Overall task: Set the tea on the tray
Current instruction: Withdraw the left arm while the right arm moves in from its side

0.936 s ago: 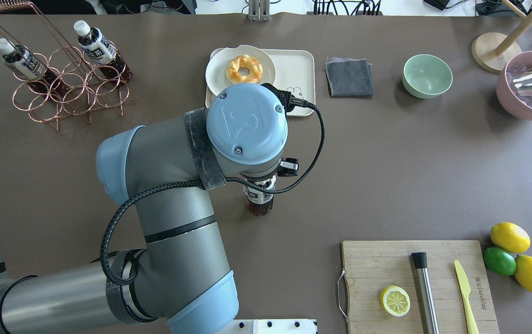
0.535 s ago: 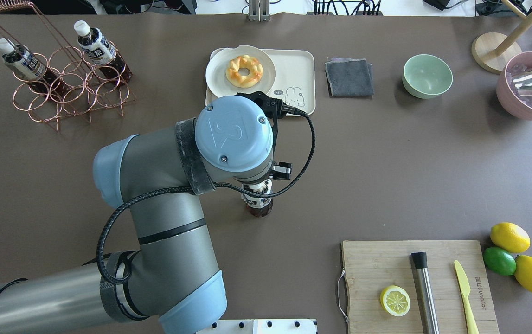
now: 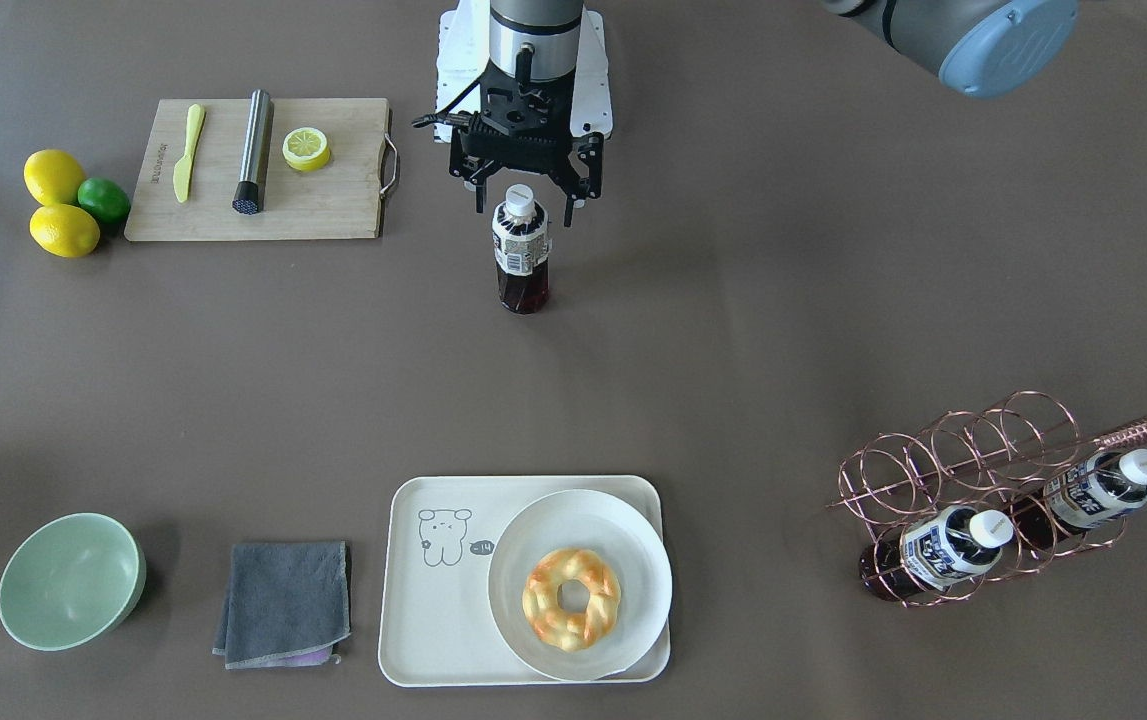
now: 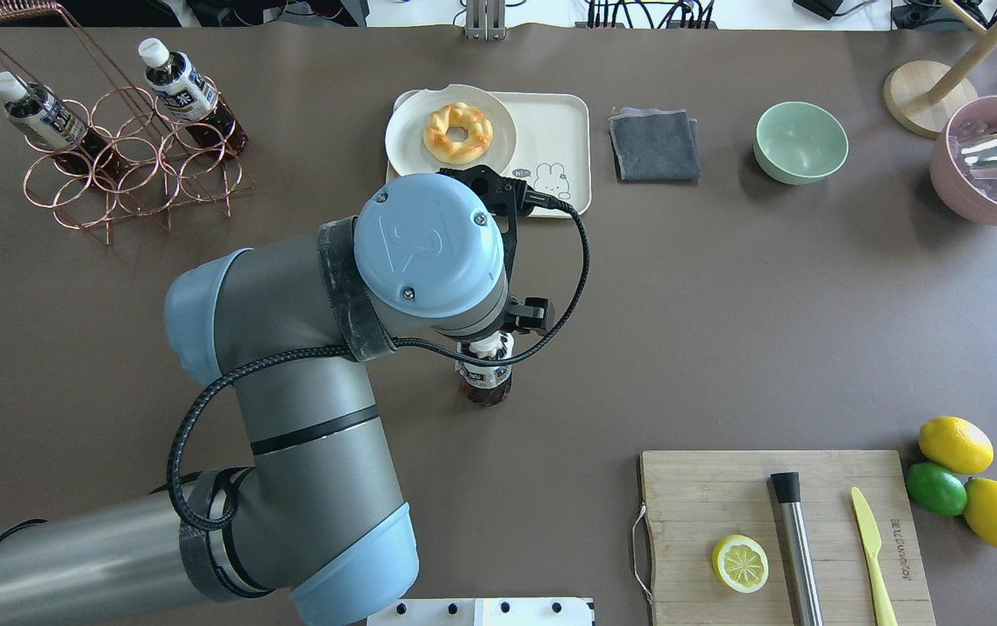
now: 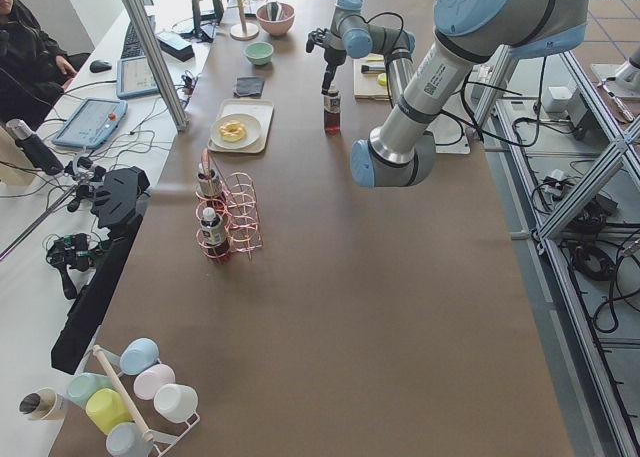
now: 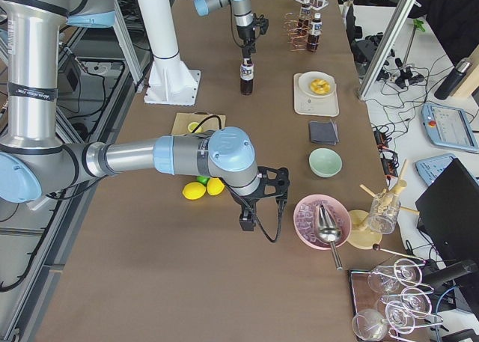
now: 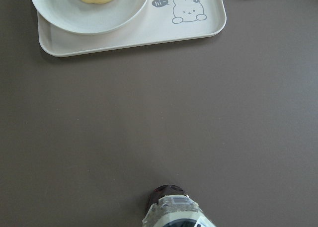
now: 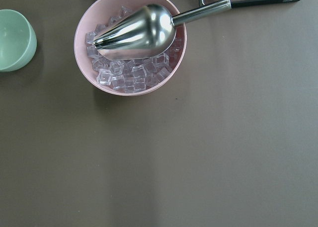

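I am hovering my left gripper (image 3: 525,210) at the upper middle of the front-facing view. Its fingers are apart on either side of the white cap of the tea (image 3: 520,262), and as far as this angle lets me tell, they are not touching it. The tea is standing upright on the bare table, well apart from the tray (image 3: 433,620) at the lower middle. By my judgement I should be descending squarely, closing below the cap, lifting straight, and aiming for the tray's bare end with the bear, since the plate (image 3: 633,540) is filling the other. My right gripper (image 6: 262,196) is wide apart.
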Robot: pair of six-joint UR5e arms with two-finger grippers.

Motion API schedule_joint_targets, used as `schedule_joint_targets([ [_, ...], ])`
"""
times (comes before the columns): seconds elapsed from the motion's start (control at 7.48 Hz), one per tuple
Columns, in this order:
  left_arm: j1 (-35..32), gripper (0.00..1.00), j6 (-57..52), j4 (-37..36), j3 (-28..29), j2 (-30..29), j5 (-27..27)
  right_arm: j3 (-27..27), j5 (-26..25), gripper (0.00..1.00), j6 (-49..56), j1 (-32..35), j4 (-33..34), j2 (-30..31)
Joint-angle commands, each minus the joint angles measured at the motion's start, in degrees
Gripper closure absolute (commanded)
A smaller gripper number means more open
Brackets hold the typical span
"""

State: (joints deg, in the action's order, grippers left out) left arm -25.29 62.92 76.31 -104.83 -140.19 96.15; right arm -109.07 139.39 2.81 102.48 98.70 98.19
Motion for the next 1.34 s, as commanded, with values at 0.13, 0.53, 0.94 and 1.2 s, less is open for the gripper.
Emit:
schedule_joint_targets([
  [0.13,-7.46,0.02,-6.72,-1.95,-5.01,2.35,3.58,-0.18,0.44,0.0,-0.35,0.0,0.0,-0.1],
  [0.53,-17.83,0.02,-7.03,-0.56,-15.38,16.13,5.01,-0.36,1.23,0.0,-2.18,-1.49,0.26,-1.94],
  [0.94,-28.37,0.02,-20.84,10.14,-15.32,32.29,7.1,-2.28,3.17,0.0,-16.8,-11.64,0.0,-10.52],
  [1.2,-40.65,0.02,-34.83,19.88,-10.95,41.88,18.12,-4.74,3.08,0.0,-24.14,-16.86,0.09,-14.41],
])
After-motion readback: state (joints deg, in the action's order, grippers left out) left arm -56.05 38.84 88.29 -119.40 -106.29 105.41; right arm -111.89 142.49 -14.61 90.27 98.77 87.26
